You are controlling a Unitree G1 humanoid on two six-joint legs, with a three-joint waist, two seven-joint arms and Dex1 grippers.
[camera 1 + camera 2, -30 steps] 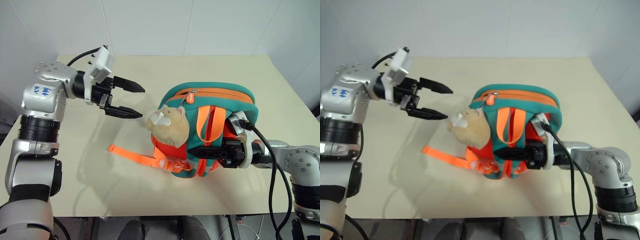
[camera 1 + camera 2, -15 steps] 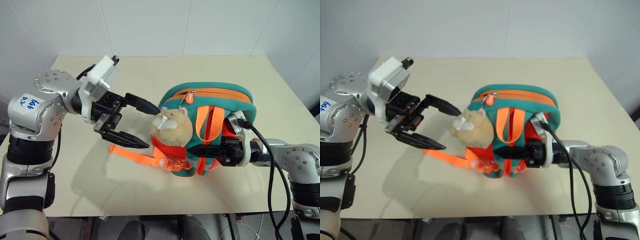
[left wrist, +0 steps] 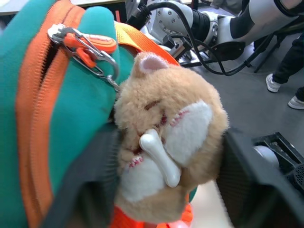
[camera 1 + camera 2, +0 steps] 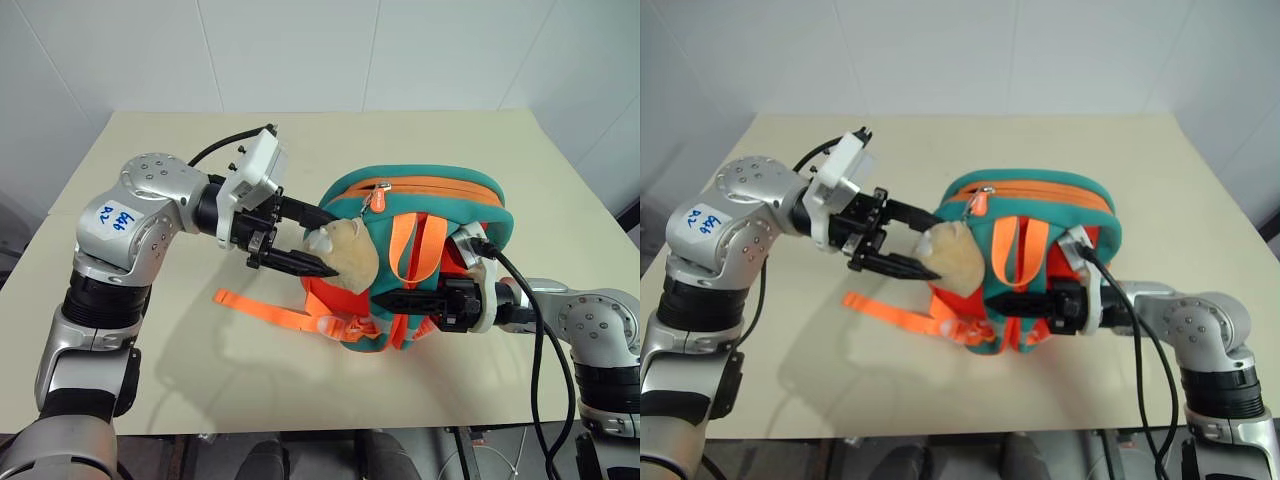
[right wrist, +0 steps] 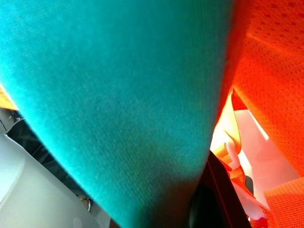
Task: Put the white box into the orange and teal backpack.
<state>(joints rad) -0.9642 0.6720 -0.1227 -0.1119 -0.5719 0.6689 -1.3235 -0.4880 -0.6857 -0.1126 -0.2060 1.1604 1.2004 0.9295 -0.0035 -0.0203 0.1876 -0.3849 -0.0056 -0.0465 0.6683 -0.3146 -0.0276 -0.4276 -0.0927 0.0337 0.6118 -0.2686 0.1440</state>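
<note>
The orange and teal backpack [image 4: 420, 255] stands on the bench [image 4: 150, 380] with its orange zip [image 4: 440, 186] running across the top, seemingly still zipped, and a tan plush toy [image 4: 345, 250] hanging from a clip by the zip pull. The white box cannot be seen anywhere on the bench; whether it is already inside the bag cannot be told.

The left tool [image 4: 318, 243] has swung in from open bench on the robot's left. A second ago it hovered well apart from the bag with its fingers spread wide; now it sits at the plush toy, one finger above the toy's head and one below, narrowed to about two-thirds of that spread. The left wrist view shows the toy's face between the two dark fingers, so they look to be closing on the toy, though a firm grip cannot be confirmed yet.

The right tool [image 4: 390, 300] has not moved: narrow, closed on the backpack low on its front among the orange straps [image 4: 405, 250], steadying it.

Judging from this, the left arm is taking hold near the zip to help open or handle the bag.
</note>
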